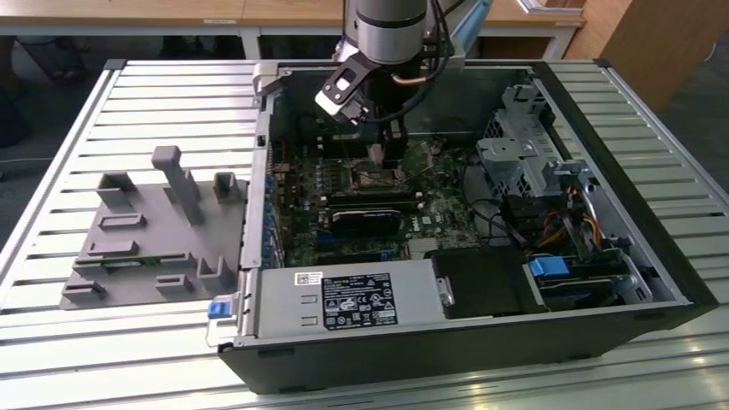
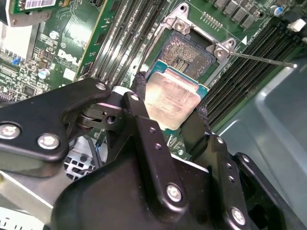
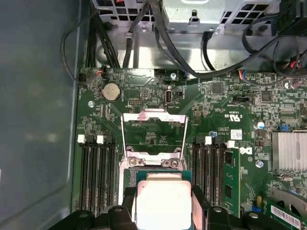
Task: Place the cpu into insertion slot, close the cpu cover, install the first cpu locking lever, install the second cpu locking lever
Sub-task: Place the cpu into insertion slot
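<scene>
My gripper [image 2: 170,100] is shut on the cpu [image 2: 175,95], a pale silver-beige square chip clamped on two opposite edges by the black fingers [image 2: 140,91]. The chip hangs tilted just above the insertion slot [image 2: 188,53], a black socket with a dark centre in the green board. In the first wrist view the cpu [image 3: 163,203] covers most of the socket. The cpu cover [image 3: 154,116], a silvery frame plate, stands swung open beyond it. A thin metal locking lever [image 2: 264,59] sticks out beside the socket. In the exterior view the gripper [image 1: 381,152] reaches down into the computer case.
Long black memory slots [image 3: 96,175] flank the socket on both sides. Black cables [image 3: 158,33] and a drive cage [image 1: 524,145] crowd the case's side. A power supply with a black-and-white label [image 1: 355,301] lies at the near edge. A grey fixture [image 1: 148,231] stands outside on the slatted table.
</scene>
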`<action>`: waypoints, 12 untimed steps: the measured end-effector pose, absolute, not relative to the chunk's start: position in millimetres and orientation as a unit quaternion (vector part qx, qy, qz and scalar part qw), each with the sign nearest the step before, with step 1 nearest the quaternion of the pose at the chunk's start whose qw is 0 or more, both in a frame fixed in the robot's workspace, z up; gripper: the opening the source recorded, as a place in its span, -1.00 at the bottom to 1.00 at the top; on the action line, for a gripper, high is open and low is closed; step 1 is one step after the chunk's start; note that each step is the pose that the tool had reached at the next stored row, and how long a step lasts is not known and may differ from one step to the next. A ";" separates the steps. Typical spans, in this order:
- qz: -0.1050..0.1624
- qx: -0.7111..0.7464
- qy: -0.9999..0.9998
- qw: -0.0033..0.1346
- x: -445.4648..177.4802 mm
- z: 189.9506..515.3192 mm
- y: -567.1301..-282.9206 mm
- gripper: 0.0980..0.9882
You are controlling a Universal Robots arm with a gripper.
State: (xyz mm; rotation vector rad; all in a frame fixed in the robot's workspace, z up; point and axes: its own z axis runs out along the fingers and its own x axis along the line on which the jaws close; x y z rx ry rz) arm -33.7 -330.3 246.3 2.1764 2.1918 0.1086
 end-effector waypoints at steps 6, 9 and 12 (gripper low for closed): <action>0.034 0.704 0.709 0.026 -36.4 236.6 -328.4 0.00; 0.034 0.704 0.709 0.027 -37.4 231.1 -325.2 0.00; 0.034 0.704 0.709 0.027 -40.3 225.7 -323.2 0.00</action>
